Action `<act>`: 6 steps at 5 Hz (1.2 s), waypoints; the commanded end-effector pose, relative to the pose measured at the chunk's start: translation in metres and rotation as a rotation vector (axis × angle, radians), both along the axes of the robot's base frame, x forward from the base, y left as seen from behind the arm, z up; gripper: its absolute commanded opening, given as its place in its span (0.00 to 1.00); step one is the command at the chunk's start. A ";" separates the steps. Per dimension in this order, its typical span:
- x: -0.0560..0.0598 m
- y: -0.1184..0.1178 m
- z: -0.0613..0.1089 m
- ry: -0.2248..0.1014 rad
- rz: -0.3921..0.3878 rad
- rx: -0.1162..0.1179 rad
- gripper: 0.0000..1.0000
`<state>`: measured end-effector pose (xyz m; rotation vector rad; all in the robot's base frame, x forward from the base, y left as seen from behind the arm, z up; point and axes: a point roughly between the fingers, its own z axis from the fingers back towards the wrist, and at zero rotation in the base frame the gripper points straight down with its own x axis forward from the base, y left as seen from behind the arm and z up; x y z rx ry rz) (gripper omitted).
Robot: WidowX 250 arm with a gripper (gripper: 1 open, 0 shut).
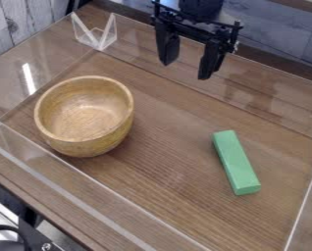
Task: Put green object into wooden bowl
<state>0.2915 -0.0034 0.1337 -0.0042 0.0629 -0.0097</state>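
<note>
A bright green rectangular block (234, 162) lies flat on the wooden table at the right, its long side running toward the front. The round tan wooden bowl (84, 116) stands at the left, with nothing in it. My black gripper (185, 61) hangs at the top middle, pointing down, well above and behind both. Its fingers are spread apart with nothing between them. It is nearer the block than the bowl but touches neither.
Clear acrylic walls (22, 162) enclose the table on the left, front and right. A small clear bracket (94, 34) sits at the back left. Bare wood lies between bowl and block.
</note>
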 end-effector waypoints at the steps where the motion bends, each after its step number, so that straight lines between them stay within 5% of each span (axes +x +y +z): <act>1: -0.007 -0.005 -0.010 0.027 0.059 -0.004 1.00; 3: -0.036 -0.039 -0.030 0.027 0.234 -0.058 1.00; 6: -0.040 -0.081 -0.052 -0.080 0.580 -0.138 1.00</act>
